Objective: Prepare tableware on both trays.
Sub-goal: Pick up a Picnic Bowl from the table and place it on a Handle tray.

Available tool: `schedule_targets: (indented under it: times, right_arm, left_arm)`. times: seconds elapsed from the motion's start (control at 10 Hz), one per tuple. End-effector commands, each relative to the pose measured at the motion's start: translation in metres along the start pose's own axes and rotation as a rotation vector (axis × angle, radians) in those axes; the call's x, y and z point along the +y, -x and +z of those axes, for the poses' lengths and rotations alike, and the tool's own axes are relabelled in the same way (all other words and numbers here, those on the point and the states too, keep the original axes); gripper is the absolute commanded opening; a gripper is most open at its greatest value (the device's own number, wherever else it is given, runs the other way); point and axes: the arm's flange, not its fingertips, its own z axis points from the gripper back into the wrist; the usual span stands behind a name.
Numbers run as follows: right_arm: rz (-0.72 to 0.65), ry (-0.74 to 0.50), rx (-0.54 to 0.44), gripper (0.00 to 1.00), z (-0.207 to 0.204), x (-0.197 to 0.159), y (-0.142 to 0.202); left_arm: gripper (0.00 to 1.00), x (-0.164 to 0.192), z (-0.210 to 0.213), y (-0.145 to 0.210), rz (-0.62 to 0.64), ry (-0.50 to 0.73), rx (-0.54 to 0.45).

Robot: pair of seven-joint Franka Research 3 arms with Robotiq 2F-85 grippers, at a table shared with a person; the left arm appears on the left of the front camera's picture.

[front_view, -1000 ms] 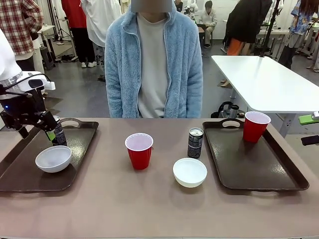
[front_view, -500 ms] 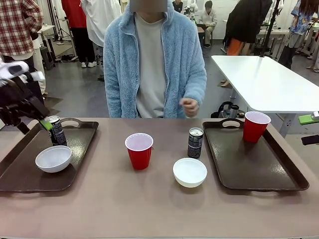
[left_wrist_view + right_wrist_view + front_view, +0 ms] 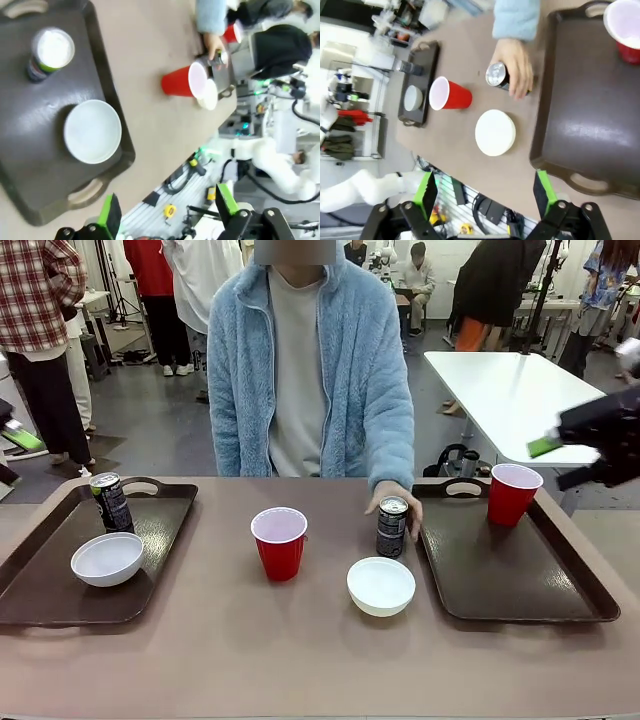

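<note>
The left tray (image 3: 160,540) holds a dark can (image 3: 110,502) and a white bowl (image 3: 107,558). My left gripper (image 3: 167,210) hangs open high above this tray (image 3: 102,85), over its can (image 3: 50,52) and bowl (image 3: 92,131); it peeks in at the front view's left edge (image 3: 12,440). A red cup (image 3: 279,542), a second bowl (image 3: 381,585) and a second can (image 3: 391,526) stand on the bare table. A person's hand (image 3: 400,498) grips that can (image 3: 497,75). The right tray (image 3: 520,570) carries a red cup (image 3: 513,494). My right gripper (image 3: 560,462) hovers open, high above the tray (image 3: 590,120).
The tabletop (image 3: 250,640) in front of the cup and bowl is bare. The person in a light blue fleece (image 3: 310,370) stands at the far edge. A white table (image 3: 520,400) stands behind on the right, with other people farther back.
My left gripper pulled away from the can on the left tray, up and left. My right gripper came into view on the right. The person's hand reached down onto the middle can.
</note>
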Motion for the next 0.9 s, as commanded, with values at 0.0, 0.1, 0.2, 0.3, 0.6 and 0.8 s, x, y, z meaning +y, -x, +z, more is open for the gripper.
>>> schedule_targets:
  times: [0.0,0.1,0.2,0.3,0.6,0.8]
  right_arm:
    - [0.013,0.106,0.077,1.00,-0.039,0.028,-0.018]
    - [0.030,0.162,0.090,1.00,-0.064,0.044,-0.025]
    - [0.037,0.217,0.104,1.00,-0.084,0.052,-0.031]
    - [0.044,0.290,0.108,1.00,-0.102,0.056,-0.035]
    - [0.111,0.513,0.163,1.00,-0.149,0.067,-0.020]
    - [0.116,0.510,0.182,1.00,-0.144,0.068,-0.007]
  left_arm:
    - [1.00,0.033,0.039,-0.008,0.040,0.111,-0.108]
    - [1.00,0.053,0.061,-0.004,0.062,0.162,-0.164]
    - [1.00,0.068,0.076,0.005,0.071,0.203,-0.195]
    - [1.00,0.081,0.086,0.014,0.076,0.232,-0.217]
    - [1.00,0.090,0.083,0.027,0.107,0.239,-0.250]
    - [1.00,0.093,0.089,0.030,0.122,0.225,-0.240]
